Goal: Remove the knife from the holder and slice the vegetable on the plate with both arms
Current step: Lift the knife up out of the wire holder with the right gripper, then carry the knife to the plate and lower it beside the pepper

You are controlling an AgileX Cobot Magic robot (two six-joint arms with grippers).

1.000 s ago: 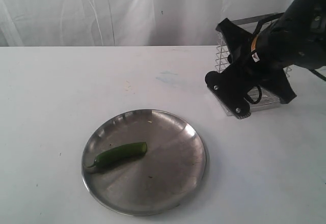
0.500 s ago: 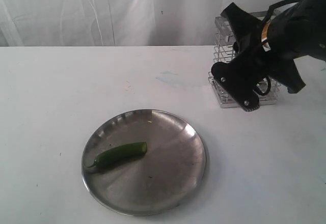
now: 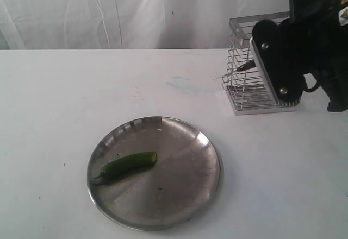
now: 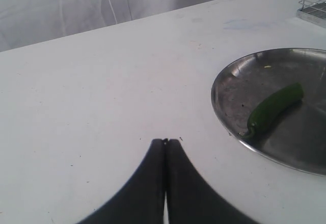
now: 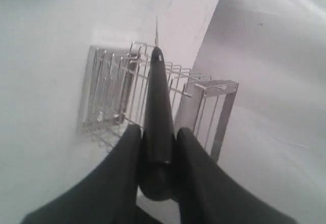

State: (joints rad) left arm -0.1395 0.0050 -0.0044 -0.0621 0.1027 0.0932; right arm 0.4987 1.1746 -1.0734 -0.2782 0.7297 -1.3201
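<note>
A: Where was the knife (image 5: 157,112)?

B: Pinched by the right gripper (image 5: 158,147) at the holder (image 3: 244,84), two o'clock from the plate (image 3: 206,157).

A: Handling?

B: Likely light, stiff, slippery; handle grip suits. Left gripper (image 4: 165,143) pressed together, idle.

In the exterior view the right arm (image 3: 304,49) covers much of the holder (image 3: 244,70) and most of the knife (image 3: 244,65); the plate (image 4: 229,81) is cut off in the left wrist view.

The white table (image 3: 65,98) carries the plate (image 3: 185,195) and the holder (image 3: 242,89).
</note>
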